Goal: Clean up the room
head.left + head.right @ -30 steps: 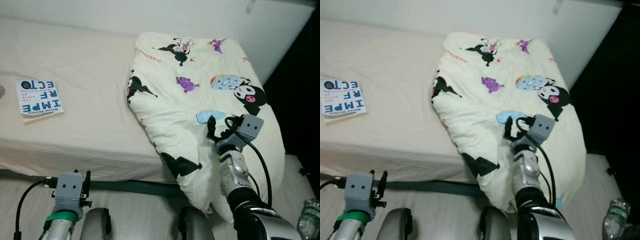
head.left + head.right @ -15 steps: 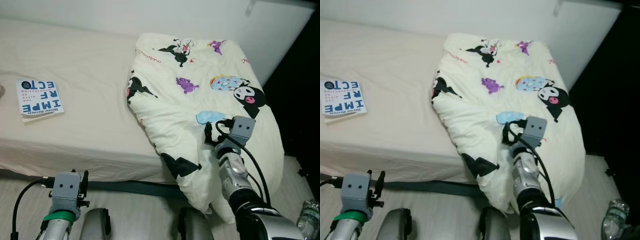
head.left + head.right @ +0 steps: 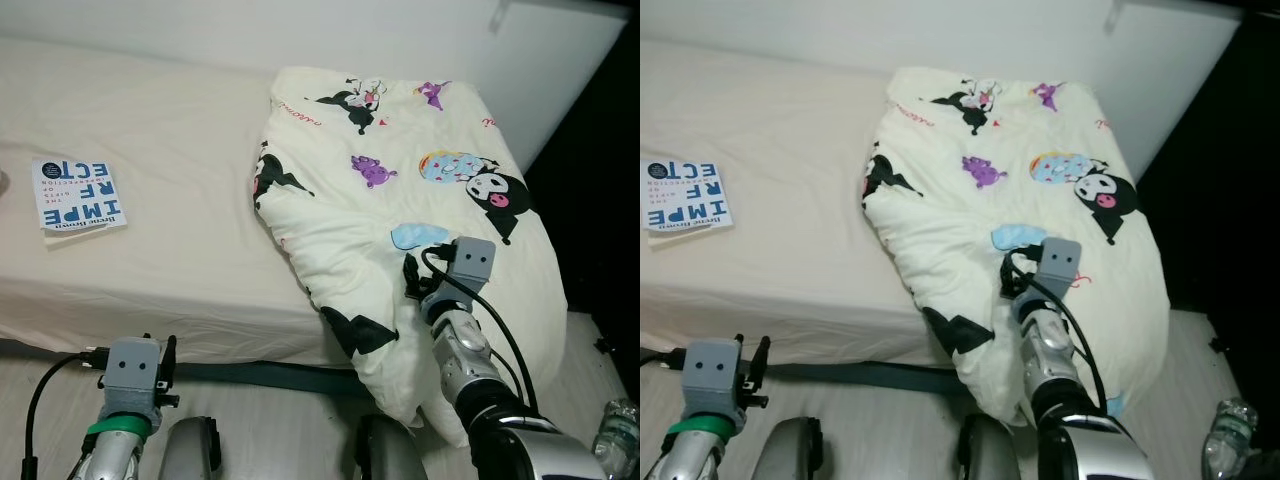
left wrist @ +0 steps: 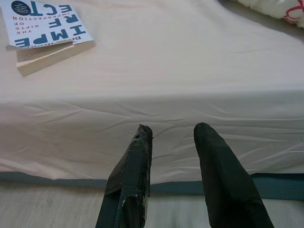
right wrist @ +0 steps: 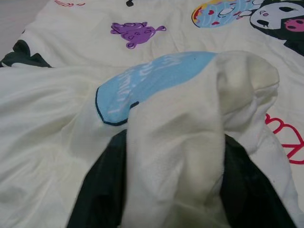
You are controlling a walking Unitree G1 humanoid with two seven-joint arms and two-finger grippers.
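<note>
A cream quilt (image 3: 400, 150) printed with cartoon figures lies bunched on the right end of the bed (image 3: 170, 130), and its near edge hangs over the front toward the floor. My right gripper (image 3: 411, 276) sits on the quilt's near part, open around a raised fold. In the right wrist view that fold (image 5: 175, 152), with a light blue patch, lies between the two black fingers (image 5: 97, 194). My left gripper (image 4: 174, 128) is open and holds nothing. It is low in front of the mattress side, well short of the book.
A book (image 3: 78, 193) with a white and blue cover lies on the sheet at the left. A dark strip (image 3: 260, 372) runs along the floor under the bed's front. A clear water bottle (image 3: 615, 440) stands on the floor at the far right.
My right gripper has drawn slightly back toward me and to the left, with the quilt fold between its open fingers. The left arm has risen a little.
</note>
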